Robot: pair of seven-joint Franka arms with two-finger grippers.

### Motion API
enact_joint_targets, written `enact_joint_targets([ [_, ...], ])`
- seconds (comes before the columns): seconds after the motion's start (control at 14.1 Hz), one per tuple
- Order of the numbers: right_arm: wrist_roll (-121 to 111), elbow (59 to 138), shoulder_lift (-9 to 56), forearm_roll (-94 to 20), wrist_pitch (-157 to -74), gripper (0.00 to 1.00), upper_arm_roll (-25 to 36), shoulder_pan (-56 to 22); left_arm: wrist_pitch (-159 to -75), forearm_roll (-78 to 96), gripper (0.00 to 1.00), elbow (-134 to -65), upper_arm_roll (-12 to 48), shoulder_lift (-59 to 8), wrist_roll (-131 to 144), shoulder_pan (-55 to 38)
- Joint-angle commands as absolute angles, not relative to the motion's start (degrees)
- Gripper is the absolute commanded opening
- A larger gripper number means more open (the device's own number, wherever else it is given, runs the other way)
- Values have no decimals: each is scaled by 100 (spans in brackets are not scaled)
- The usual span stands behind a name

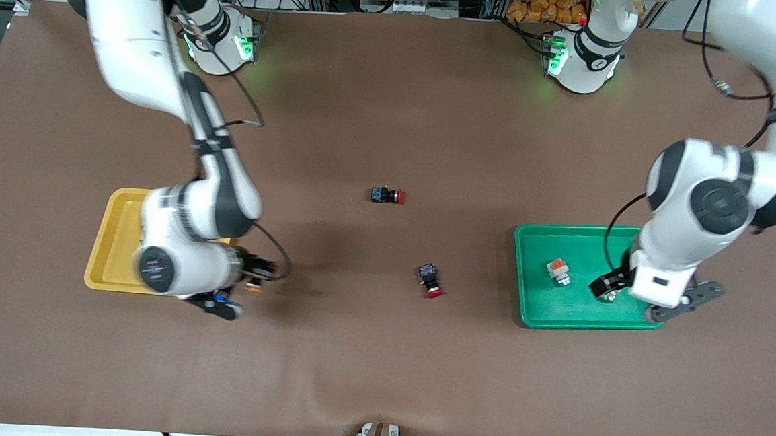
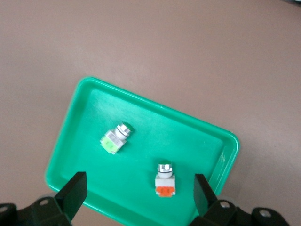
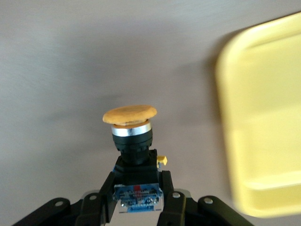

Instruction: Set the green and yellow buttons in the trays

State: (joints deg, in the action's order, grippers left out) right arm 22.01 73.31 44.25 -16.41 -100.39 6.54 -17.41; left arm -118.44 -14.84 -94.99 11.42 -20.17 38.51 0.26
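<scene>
Half-hidden by the arm, right tool [image 3: 136, 200] grips yellow button [image 3: 130, 127]; left tool [image 2: 138, 193] open.

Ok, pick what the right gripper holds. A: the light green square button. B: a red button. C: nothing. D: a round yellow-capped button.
D: the right gripper is shut on the yellow-capped button, up beside the yellow tray.
</scene>
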Motion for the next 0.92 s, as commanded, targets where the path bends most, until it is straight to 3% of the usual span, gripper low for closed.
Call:
enact_joint_targets([
  [0.0,1287,7751,4228,-1564,-9818,0,991,-1565,-11243,-1301,100,-9176,1204,-1698,3061,79],
  [0.28,-324,8226,4297,-1582,-9975,3,1336,-1179,-10584,-608,100,-9070,1195,-1170,2129,334],
  [0.35,-325,8244,4307,-1591,-9993,77,1336,-1152,-10425,-598,100,-9070,1195,-1030,2031,351],
  [0.43,-290,8235,4307,-1643,-9958,100,1336,-1177,-10311,-589,100,-9070,1187,-924,1926,352],
  [0.85,-290,7482,4298,-1679,-10019,100,1125,-1441,-9247,-283,100,-9211,888,-45,687,255],
])
